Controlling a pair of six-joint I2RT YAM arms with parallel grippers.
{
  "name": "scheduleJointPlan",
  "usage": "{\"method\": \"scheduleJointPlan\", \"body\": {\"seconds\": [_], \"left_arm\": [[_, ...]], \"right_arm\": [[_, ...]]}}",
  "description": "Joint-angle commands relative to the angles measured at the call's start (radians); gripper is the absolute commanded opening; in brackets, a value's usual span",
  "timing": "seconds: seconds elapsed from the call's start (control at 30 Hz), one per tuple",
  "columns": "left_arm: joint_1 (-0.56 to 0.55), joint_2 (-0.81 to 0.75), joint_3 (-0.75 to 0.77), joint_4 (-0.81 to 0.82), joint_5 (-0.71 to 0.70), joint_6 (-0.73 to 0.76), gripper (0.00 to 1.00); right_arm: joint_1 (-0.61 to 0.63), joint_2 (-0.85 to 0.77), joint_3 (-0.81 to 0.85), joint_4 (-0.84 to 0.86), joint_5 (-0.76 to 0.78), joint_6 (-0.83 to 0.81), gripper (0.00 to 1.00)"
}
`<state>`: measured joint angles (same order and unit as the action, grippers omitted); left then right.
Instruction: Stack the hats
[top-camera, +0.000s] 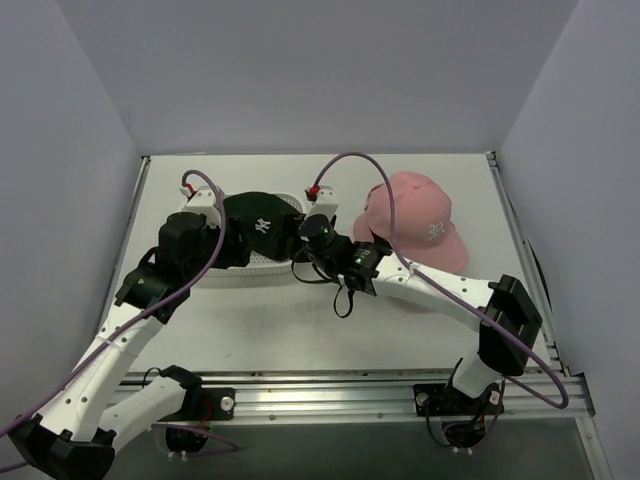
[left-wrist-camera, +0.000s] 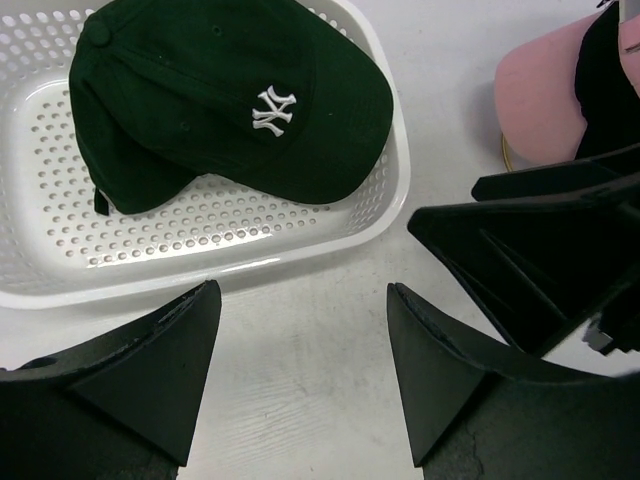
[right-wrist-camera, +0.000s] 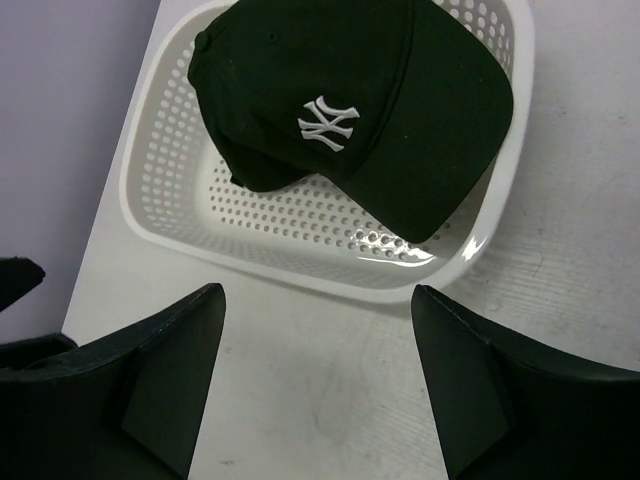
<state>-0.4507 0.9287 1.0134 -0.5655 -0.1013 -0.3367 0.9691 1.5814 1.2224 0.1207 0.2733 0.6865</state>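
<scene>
A dark green cap (top-camera: 262, 220) with a white logo lies crown-up in the white perforated basket (top-camera: 255, 272). It also shows in the left wrist view (left-wrist-camera: 230, 105) and the right wrist view (right-wrist-camera: 350, 110). A pink cap (top-camera: 420, 222) sits on the table to the right of the basket, and its edge shows in the left wrist view (left-wrist-camera: 535, 110). My left gripper (top-camera: 238, 245) (left-wrist-camera: 300, 290) is open and empty, near the basket's front rim. My right gripper (top-camera: 308, 240) (right-wrist-camera: 318, 292) is open and empty, just right of the basket, between the two caps.
The basket's rim shows in both wrist views (left-wrist-camera: 200, 272) (right-wrist-camera: 300, 272). My right gripper's body (left-wrist-camera: 540, 250) is close on the right in the left wrist view. Grey walls enclose the table on the left, back and right. A metal rail (top-camera: 330, 390) runs along the near edge.
</scene>
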Motion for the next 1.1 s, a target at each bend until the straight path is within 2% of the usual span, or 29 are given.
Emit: {"method": "scheduleJointPlan", "body": {"seconds": [0.0,0.3,0.57,0.67,1.07], "left_arm": [[0.009,0.01,0.011,0.03,0.005,-0.004,0.76],[0.018,-0.011,0.004,0.029,0.011,-0.001,0.76],[0.024,-0.025,-0.016,0.047,0.028,-0.002,0.77],[0.027,-0.028,-0.022,0.05,0.04,-0.005,0.77],[0.029,-0.045,-0.033,0.055,0.045,-0.004,0.77]], "right_arm": [[-0.001,0.055,0.055,0.089,0.079,0.1,0.72],[-0.006,0.207,0.181,-0.016,0.107,0.222,0.72],[-0.004,0.224,0.19,-0.118,0.178,0.341,0.72],[-0.006,0.233,0.192,-0.17,0.199,0.361,0.73],[-0.032,0.307,0.213,-0.171,0.172,0.372,0.73]]}}
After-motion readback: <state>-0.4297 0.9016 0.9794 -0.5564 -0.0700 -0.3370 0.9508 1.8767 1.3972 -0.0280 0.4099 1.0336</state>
